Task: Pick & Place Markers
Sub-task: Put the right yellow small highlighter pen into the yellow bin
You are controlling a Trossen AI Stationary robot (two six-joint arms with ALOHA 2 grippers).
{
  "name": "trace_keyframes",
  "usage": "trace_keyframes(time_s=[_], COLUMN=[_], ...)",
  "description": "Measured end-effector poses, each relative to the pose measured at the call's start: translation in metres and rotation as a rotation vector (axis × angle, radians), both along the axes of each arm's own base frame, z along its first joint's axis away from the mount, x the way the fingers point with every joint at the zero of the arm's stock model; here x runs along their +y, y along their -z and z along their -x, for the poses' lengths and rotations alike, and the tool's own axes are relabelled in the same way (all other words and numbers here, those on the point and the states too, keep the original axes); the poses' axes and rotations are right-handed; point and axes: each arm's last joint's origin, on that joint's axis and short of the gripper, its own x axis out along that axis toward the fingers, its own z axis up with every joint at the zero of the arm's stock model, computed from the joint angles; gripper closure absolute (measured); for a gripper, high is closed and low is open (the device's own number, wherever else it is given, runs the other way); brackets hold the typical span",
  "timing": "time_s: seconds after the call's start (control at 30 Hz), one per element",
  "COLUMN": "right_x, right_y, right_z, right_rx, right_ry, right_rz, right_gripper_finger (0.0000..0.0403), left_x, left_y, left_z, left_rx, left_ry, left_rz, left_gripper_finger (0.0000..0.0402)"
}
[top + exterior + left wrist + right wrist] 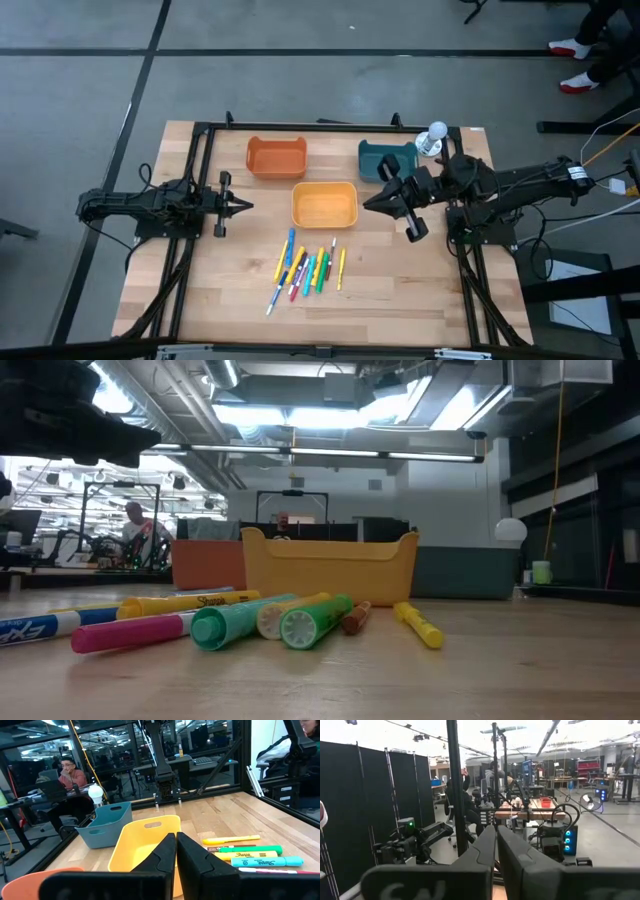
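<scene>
both arms idle, fingers pressed together and empty, markers loose on the table.
left gripper (246, 206) fingers (162, 856) closed tip to tip, holding nothing, hovering at the left side of the table and pointing toward the yellow bin (324, 204). right gripper (368, 204) also pinched closed and empty, just right of the yellow bin, tips aimed at it. markers (305, 268) lie in a loose fanned cluster on the wooden table (420, 285), in front of the yellow bin, none in any bin; yellow, blue, green, pink and orange ones show. orange bin (276, 156) sits behind the yellow one to the left, teal bin (385, 156) behind to the right, white bulb-like thing (434, 135) beside the teal bin.
</scene>
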Motion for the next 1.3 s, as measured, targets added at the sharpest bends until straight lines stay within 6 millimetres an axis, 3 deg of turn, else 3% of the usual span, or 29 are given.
trace_keyframes(time_s=[0.23, 0.57, 0.83, 1.07, 1.3], right_x=[-0.001, -0.011, -0.017, -0.02, -0.019], right_y=[-0.006, -0.049, -0.07, -0.075, -0.067], right_z=[0.0, 0.007, 0.008, -0.003, -0.018], right_rx=[0.006, 0.153, 0.245, 0.303, 0.349], right_ry=[0.034, 0.127, 0.162, 0.175, 0.178], right_rz=[-0.015, 0.012, 0.074, 0.104, 0.145], right_gripper_finger=[0.0382, 0.0382, 0.0382, 0.0382, 0.0382], left_x=[0.0, 0.0, 0.0, 0.0, 0.0], left_y=[0.0, 0.0, 0.0, -0.001, -0.001], left_z=[0.0, 0.0, 0.0, 0.0, 0.0], left_rx=[0.0, 0.001, -0.005, -0.006, -0.007], left_ry=[0.0, 0.001, 0.001, 0.001, 0.001], left_rz=[0.0, 0.0, 0.0, 0.0, 0.0], left_gripper_finger=[0.0392, 0.0389, 0.0393, 0.0389, 0.0393])
